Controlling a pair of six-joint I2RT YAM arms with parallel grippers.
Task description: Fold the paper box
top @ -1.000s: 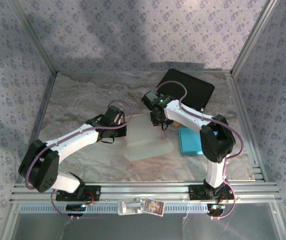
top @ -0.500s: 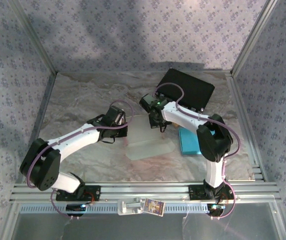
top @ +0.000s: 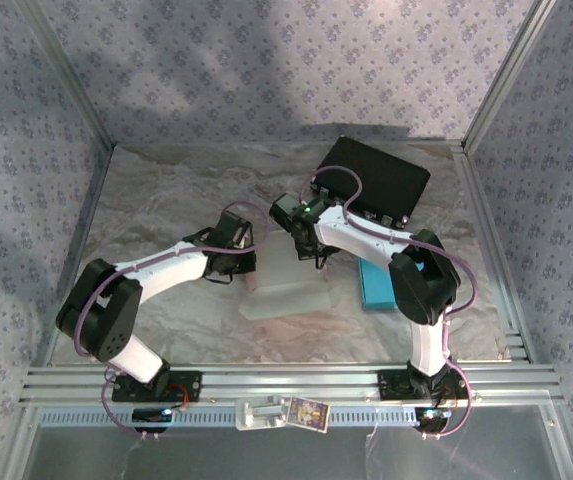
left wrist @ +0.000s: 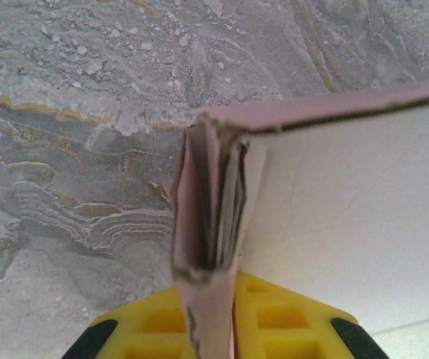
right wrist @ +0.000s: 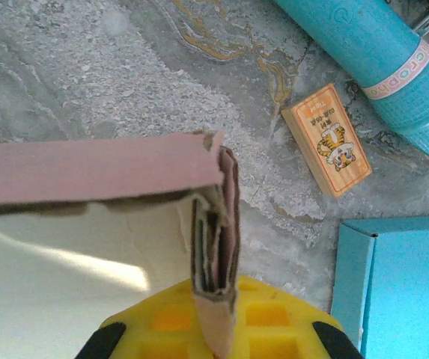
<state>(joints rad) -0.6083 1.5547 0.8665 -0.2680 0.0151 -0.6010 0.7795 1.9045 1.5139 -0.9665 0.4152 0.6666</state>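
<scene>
- You had the paper box [top: 284, 285] at the middle of the surface [top: 166, 220], between the two arms, its white floor facing up and its side walls raised.
- Your left pincer [left wrist: 213, 321] was narrow, closed on the box's folded, pinkish left wall, which stood upright between the yellow fingers.
- Your right pincer [right wrist: 214, 329] was closed tight on the folded wall at the opposite side of the same box.
- A flat, closed teal box [right wrist: 394, 284] lay just right of the paper box; you could not see inside.
- A black case [top: 376, 180] sat at the far right, lid closed, so you could not tell its contents.
- A small orange carton [right wrist: 326, 140] with a tiger print lay near a teal cylinder [right wrist: 379, 52] with a pink band.
- The surface was a crinkled, grey marbled sheet with ochre veins.
- Walls [top: 266, 70] with a small violet floral print enclosed it, and an aluminium rail [top: 286, 380] ran along the near edge.
</scene>
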